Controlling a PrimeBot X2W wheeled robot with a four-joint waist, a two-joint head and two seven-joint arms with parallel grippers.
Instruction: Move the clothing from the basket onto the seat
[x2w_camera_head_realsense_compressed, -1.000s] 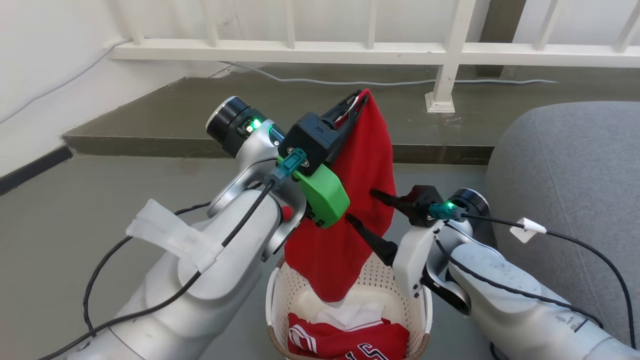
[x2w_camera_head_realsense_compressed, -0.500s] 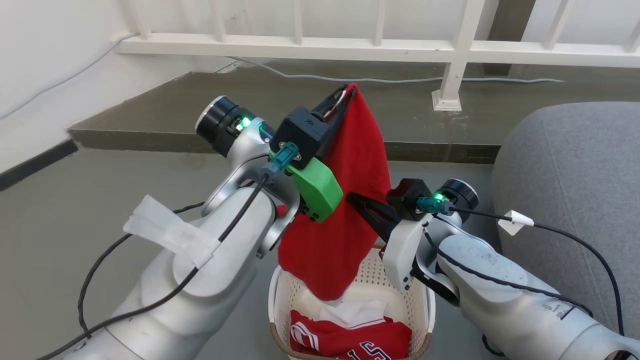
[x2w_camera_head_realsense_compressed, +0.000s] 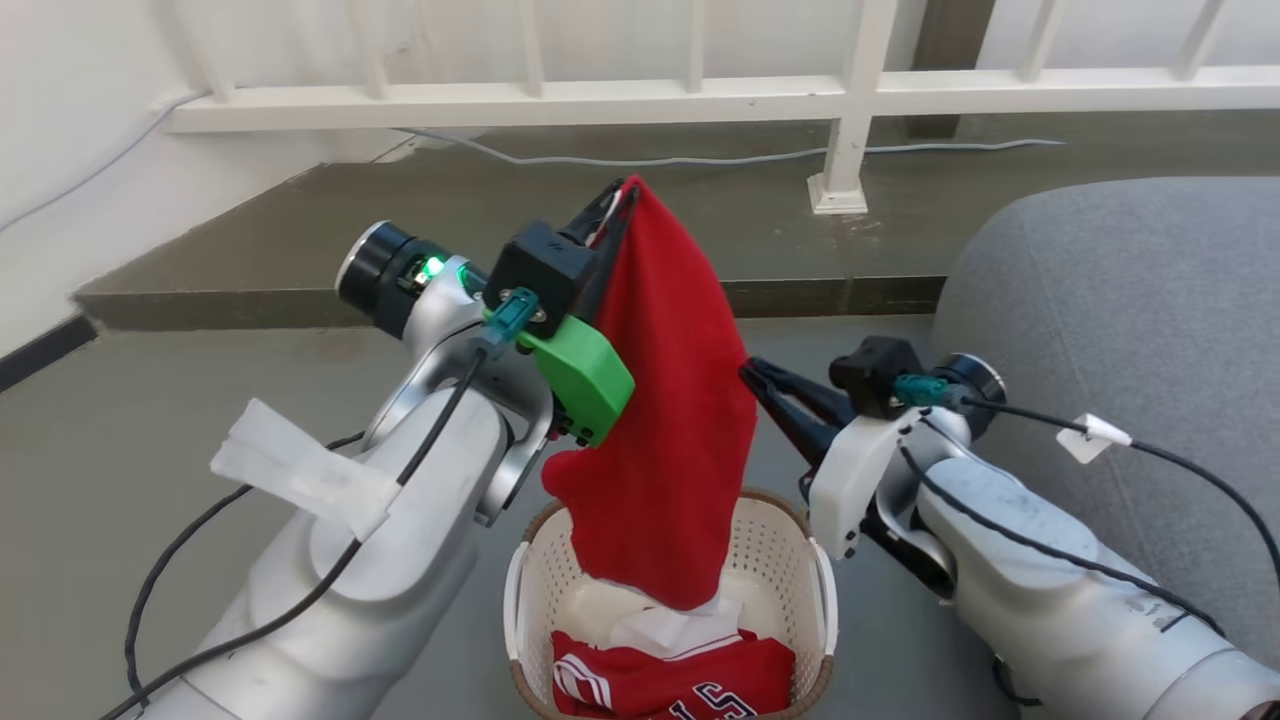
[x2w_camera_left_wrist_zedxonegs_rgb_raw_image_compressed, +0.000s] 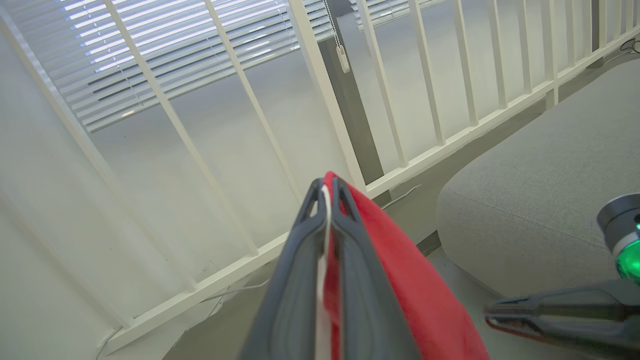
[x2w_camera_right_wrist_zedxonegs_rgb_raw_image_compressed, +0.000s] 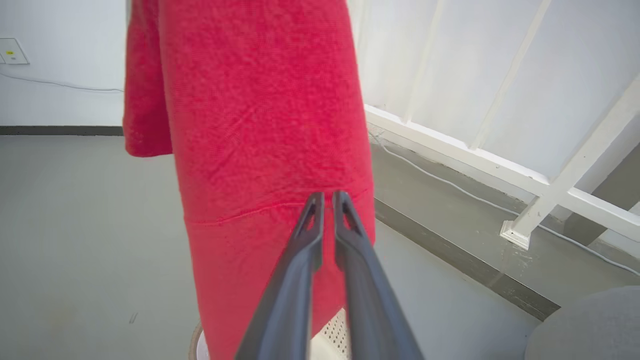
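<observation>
My left gripper (x2w_camera_head_realsense_compressed: 617, 196) is shut on the top edge of the plain red garment (x2w_camera_head_realsense_compressed: 665, 400), holding it high; red cloth and white lining are pinched between the fingers (x2w_camera_left_wrist_zedxonegs_rgb_raw_image_compressed: 326, 200). The garment hangs down, its lower end and white lining (x2w_camera_head_realsense_compressed: 660, 630) still inside the cream basket (x2w_camera_head_realsense_compressed: 780, 540). The striped red jersey (x2w_camera_head_realsense_compressed: 660, 685) lies on the basket's floor. My right gripper (x2w_camera_head_realsense_compressed: 748, 369) is shut, tips at the hanging garment's right edge (x2w_camera_right_wrist_zedxonegs_rgb_raw_image_compressed: 270, 125), with no cloth visibly between them (x2w_camera_right_wrist_zedxonegs_rgb_raw_image_compressed: 327, 196). The grey seat (x2w_camera_head_realsense_compressed: 1120, 300) stands to the right.
A white railing (x2w_camera_head_realsense_compressed: 700, 95) with a post (x2w_camera_head_realsense_compressed: 845, 150) runs across the back above a raised grey step (x2w_camera_head_realsense_compressed: 400, 230). A pale cable (x2w_camera_head_realsense_compressed: 620, 158) lies along that step. Grey floor (x2w_camera_head_realsense_compressed: 150, 420) spreads to the left of the basket.
The right gripper's fingers have gone from open to shut and drawn back from over the garment to its right edge. The head camera has shifted. The left gripper still holds the garment up.
</observation>
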